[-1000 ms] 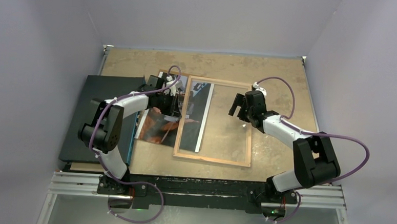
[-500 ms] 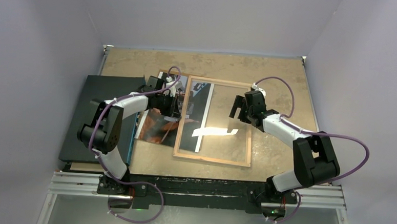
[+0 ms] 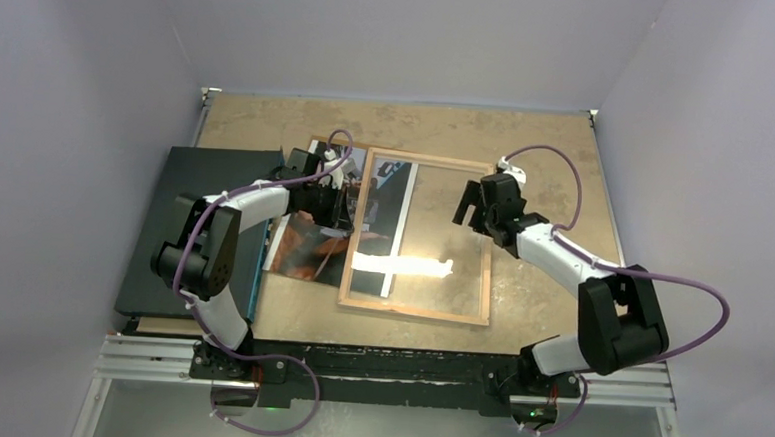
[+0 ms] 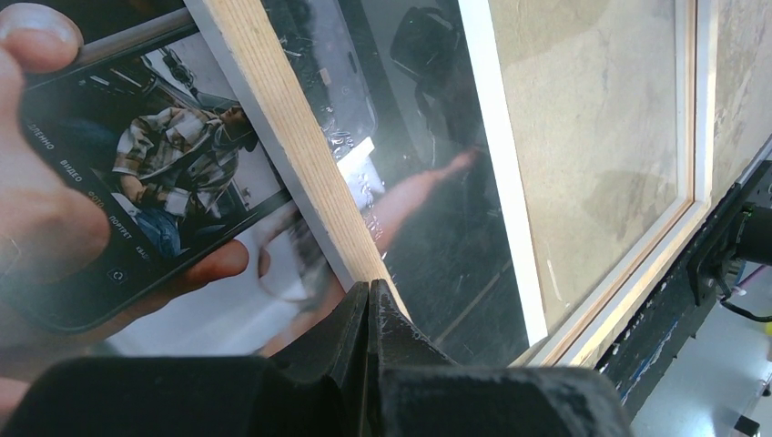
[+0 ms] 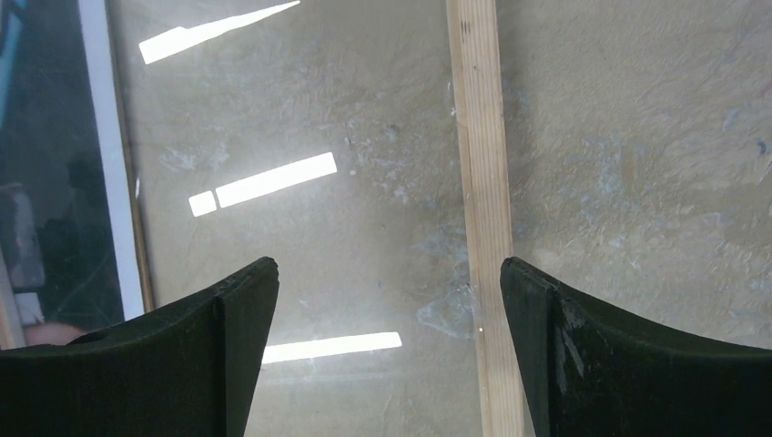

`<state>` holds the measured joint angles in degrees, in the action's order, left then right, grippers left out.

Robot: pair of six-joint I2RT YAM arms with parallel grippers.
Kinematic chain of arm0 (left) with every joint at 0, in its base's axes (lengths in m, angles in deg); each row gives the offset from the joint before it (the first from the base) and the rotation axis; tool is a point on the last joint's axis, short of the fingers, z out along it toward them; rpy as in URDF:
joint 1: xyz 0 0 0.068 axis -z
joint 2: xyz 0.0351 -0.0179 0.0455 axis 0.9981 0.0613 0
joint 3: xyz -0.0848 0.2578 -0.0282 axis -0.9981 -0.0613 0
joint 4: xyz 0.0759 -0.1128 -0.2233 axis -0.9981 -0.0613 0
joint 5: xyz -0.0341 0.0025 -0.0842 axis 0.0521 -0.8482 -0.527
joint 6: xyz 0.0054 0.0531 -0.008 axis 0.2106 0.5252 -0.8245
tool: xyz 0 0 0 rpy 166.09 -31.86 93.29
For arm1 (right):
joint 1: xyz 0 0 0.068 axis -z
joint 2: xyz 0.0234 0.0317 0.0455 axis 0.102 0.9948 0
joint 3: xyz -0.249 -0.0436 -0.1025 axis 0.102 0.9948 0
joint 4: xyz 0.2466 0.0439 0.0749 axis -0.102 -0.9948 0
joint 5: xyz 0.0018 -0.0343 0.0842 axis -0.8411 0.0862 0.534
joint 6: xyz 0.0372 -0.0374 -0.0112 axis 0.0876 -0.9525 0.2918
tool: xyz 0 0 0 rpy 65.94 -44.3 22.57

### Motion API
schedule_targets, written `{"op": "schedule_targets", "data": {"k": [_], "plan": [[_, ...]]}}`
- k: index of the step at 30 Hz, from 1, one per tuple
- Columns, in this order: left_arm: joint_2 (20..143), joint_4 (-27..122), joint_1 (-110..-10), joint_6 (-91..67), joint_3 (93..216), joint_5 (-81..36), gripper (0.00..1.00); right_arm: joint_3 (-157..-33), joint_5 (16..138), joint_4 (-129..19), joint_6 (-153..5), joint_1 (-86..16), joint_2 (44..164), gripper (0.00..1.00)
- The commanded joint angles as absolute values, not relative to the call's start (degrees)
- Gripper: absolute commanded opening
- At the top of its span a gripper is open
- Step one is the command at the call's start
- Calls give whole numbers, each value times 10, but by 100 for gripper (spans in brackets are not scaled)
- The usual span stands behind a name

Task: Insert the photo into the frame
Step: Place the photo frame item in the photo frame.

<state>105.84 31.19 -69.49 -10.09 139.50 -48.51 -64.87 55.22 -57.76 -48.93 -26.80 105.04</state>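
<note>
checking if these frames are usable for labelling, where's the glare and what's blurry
Top external: one bright glare streak across the frame's pane, rest evenly lit. Right wrist: three hard white reflections on the glass; the open right claw is near-black, little detail. Left wrist: hazy sheen over the photo, a smeared patch beside the wood rail, the shut left claw close and soft.

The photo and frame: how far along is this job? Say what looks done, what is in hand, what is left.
Done: the frame lies back-up over part of the photo. In hand: the shut left gripper sits at the frame's left rail; the open right gripper hovers over the right rail. Left: the photo sticks out left, not seated inside.
</note>
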Motion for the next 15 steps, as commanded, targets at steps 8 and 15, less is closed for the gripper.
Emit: {"op": "schedule_targets", "data": {"k": [8, 15], "plan": [[1042, 313, -701, -87, 1406, -485, 0, -749, 521, -493, -473, -270, 1096, 43], [1044, 315, -701, -78, 1403, -476, 0, -861, 510, -488, -483, -245, 1210, 17]]}}
